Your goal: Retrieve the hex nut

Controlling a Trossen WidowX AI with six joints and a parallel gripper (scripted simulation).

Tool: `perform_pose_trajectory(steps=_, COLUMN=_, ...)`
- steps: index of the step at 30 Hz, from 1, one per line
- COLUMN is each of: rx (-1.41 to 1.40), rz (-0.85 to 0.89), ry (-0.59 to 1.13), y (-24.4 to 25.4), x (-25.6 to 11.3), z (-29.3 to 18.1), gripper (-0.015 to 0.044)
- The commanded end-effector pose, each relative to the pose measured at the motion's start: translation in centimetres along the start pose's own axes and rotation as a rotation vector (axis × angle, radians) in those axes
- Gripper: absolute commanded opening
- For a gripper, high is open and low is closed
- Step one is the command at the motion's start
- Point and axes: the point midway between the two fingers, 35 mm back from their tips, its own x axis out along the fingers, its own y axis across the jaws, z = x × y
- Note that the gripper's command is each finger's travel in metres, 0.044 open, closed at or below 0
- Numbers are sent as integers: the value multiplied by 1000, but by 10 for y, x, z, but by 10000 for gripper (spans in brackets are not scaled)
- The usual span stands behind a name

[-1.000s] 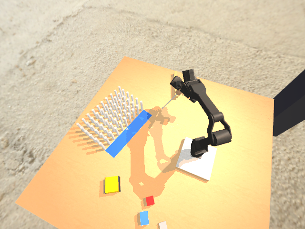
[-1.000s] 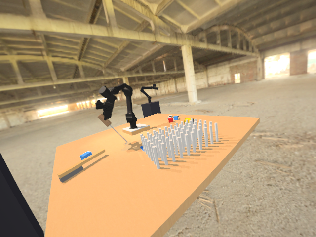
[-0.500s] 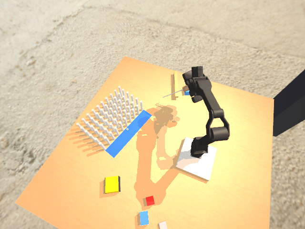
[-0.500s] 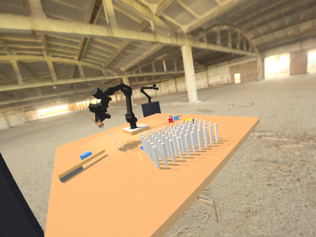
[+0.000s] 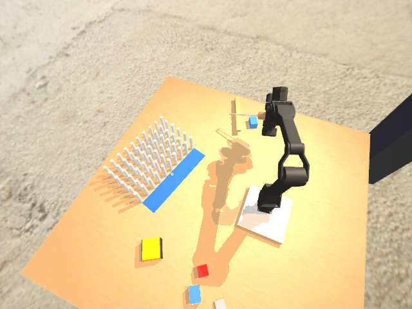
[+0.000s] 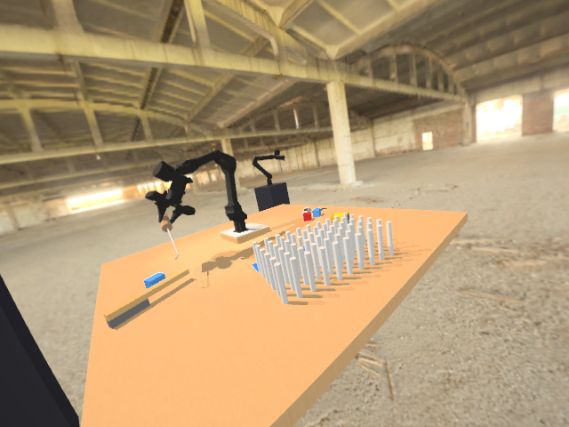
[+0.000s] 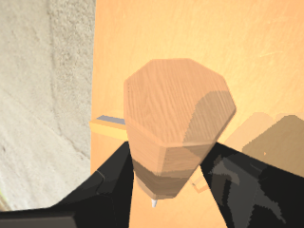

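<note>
The small nut [image 5: 171, 174] lies on the blue taped strip [image 5: 163, 191] [image 6: 255, 267], close to its spacer-side edge. The white spacers [image 5: 191, 143] [image 6: 280, 282] stand upright in rows behind the strip. My gripper [image 5: 263, 115] [image 6: 167, 217] [image 7: 164, 144] is shut on the wooden handle [image 6: 166, 224] [image 7: 176, 104] of a hook tool. The tool's thin metal rod [image 5: 244, 114] [image 6: 172, 241] has a small bent tip and hangs in the air, well away from the spacers and strip. The nut is not visible in the exterior view or the wrist view.
A long yellow bar [image 5: 237, 112] [image 6: 147, 298] [image 7: 106, 129] and a blue block [image 5: 253, 121] [image 6: 154, 279] lie near the gripper's side of the table. A yellow block [image 5: 151, 248], red cube [image 5: 202, 270], another blue block [image 5: 194, 294] and a pale block [image 5: 219, 304] lie farther off.
</note>
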Motion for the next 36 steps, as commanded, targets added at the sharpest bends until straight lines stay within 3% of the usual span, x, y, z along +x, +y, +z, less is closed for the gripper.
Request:
perform_pose_trajectory(steps=1, rx=133, rz=-7, ry=-16, y=3, x=5, z=14, gripper=0)
perform_pose_trajectory(steps=36, rx=1305, rz=53, ry=-165, y=2, x=11, z=151, gripper=0)
